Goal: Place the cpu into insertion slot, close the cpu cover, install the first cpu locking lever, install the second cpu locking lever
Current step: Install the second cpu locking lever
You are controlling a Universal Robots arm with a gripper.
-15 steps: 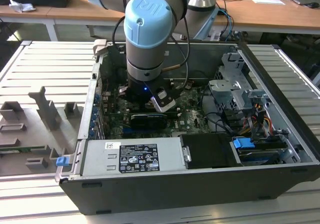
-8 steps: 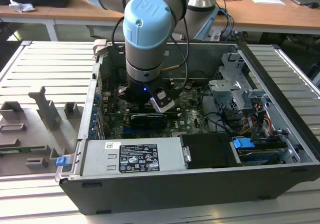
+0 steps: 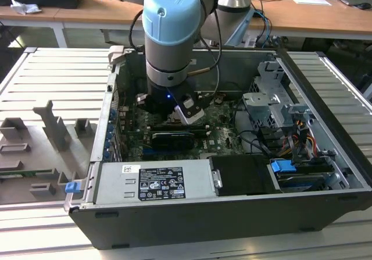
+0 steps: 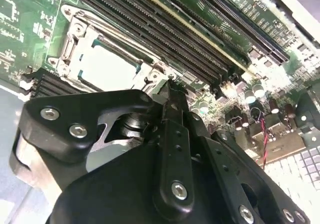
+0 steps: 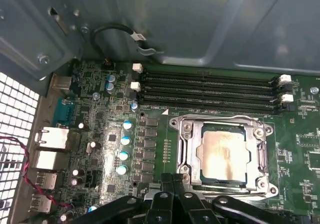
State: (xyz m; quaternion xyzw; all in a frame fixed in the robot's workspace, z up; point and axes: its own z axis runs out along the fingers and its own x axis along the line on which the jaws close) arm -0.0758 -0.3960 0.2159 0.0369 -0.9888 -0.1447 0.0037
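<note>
The cpu lies flat in the insertion slot, its pale metal face showing through the window of the cpu cover. The cover lies down over it. A thin wire locking lever runs along the socket edge nearest the memory slots. My gripper is shut, its black fingers pressed together just off the socket's edge, with nothing seen between them. In the second wrist view the gripper tips stand right beside the cpu cover and the cpu. In the exterior view the arm reaches down into the case.
Long black memory slots run beside the socket. A black graphics card sits just in front of the arm, then the power supply. A drive cage and cables fill the exterior view's right. The case walls stand close.
</note>
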